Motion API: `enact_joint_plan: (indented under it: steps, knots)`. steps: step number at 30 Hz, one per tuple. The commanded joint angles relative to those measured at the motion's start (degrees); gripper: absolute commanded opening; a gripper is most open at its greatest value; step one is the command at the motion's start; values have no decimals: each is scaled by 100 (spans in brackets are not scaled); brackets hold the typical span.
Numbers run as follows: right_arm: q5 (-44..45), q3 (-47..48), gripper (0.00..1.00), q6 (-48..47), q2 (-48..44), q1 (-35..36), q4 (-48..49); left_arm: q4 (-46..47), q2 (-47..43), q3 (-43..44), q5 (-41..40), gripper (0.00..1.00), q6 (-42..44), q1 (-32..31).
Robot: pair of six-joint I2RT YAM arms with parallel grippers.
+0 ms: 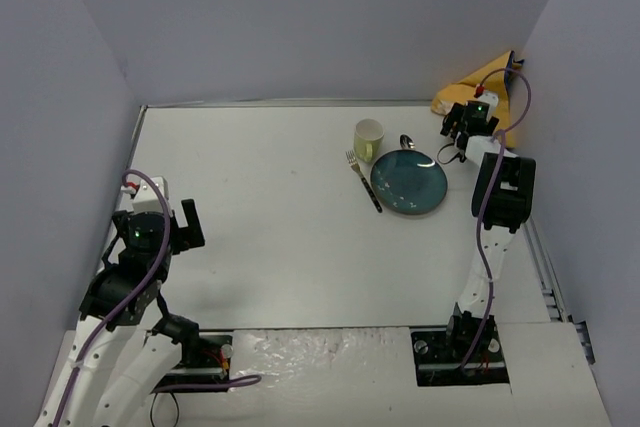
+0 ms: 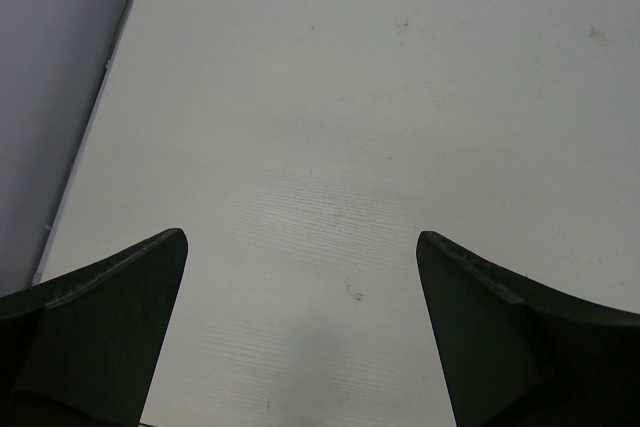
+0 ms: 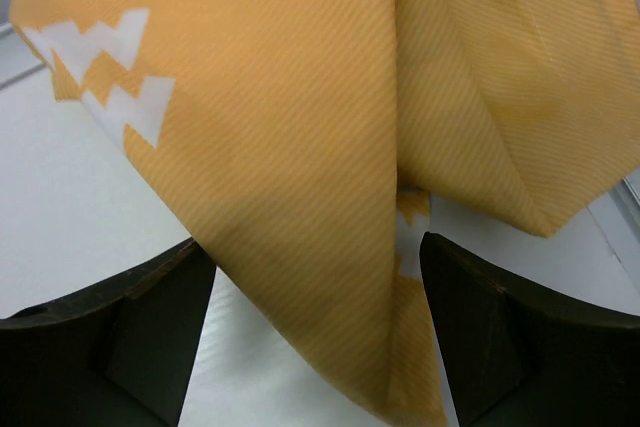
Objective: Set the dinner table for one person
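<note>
Lying below both jaws, dinner table (image 1: 280,197)

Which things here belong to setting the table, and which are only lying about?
For the job:
- table
- plate
- fork
- spoon
- cup
- placemat, bunched in the far right corner

Only lying about:
- wrinkled white sheet between the arms' bases

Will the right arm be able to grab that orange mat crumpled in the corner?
Probably yes. The right pincer sits with its jaws open on both sides of a fold of the orange placemat, and nothing else blocks it.
</note>
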Motion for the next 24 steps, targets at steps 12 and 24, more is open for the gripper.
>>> enact_joint_plan:
  steps: [12, 24]
  knots:
    - [278, 749, 0, -876, -1086, 353, 603, 158, 127, 206, -87, 97, -66, -17]
    - [2541, -57, 0, -2763, -3355, 2156, 1256, 198, 16, 299, 82, 97, -13, -8]
